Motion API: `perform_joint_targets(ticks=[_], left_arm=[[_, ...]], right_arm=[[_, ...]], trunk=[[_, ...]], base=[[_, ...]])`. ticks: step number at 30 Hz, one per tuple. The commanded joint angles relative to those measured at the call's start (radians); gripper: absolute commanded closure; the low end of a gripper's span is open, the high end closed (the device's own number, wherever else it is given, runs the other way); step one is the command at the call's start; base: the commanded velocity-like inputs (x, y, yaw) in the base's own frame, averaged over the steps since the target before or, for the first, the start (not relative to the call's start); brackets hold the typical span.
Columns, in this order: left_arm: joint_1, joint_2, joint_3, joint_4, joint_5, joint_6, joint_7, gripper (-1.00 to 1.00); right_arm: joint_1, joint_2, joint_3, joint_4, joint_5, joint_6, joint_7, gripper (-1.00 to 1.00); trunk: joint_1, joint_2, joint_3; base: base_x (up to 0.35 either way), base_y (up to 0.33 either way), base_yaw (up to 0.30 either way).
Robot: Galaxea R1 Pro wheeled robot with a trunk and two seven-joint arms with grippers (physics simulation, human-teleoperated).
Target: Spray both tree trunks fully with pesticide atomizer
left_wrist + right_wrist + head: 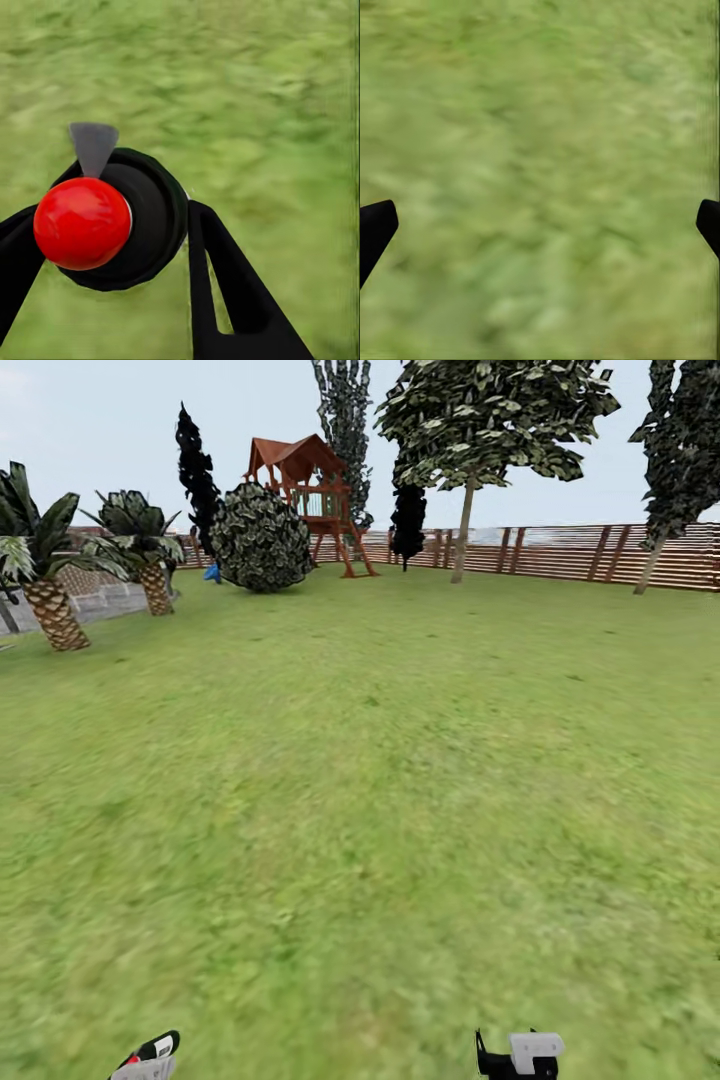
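In the left wrist view my left gripper (pixel 112 216) is shut on the pesticide atomizer (pixel 120 225), a round black body with a red ball top and a grey nozzle, held above the grass. My right gripper (pixel 544 217) is open over bare grass with nothing between its fingers. Far across the lawn in the head view stand the two trees. One tree trunk (pixel 463 530) rises in front of the fence at centre right. The other tree trunk (pixel 650 563) leans at the far right edge. Parts of my left arm (pixel 150 1055) and right arm (pixel 520 1053) show at the bottom edge.
A brown slat fence (pixel 560 552) closes the far side. A wooden play tower (pixel 315 495) and a round bush (pixel 260 538) stand at the back left. Two short palms (pixel 50 575) flank the left side. Dark narrow conifers (pixel 197 475) rise behind. Wide lawn (pixel 380 790) lies between.
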Motion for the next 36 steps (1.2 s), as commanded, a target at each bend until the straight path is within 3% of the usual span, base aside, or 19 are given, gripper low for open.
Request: perform_joint_targets(ticks=[1, 28, 36], left_arm=[[0.000, 0.000, 0.003, 0.000, 0.011, -0.002, -0.011, 1.00], [-0.001, 0.001, 0.004, 0.002, 0.011, 0.001, -0.010, 1.00], [0.000, 0.002, 0.004, 0.002, 0.011, 0.002, -0.009, 1.00]], right_arm=[[-0.001, 0.000, 0.009, 0.001, -0.005, -0.002, -0.004, -1.00], [-0.001, 0.000, 0.009, 0.001, -0.004, -0.002, -0.004, -1.00], [-0.001, -0.001, 0.013, 0.005, 0.003, -0.002, 0.003, -1.00]], trunk=[[0.000, 0.000, -0.001], [0.000, 0.000, -0.001], [0.000, 0.000, -0.001]], base=[[0.336, 0.000, -0.300], [0.339, 0.000, -0.299], [0.339, 0.000, -0.046]])
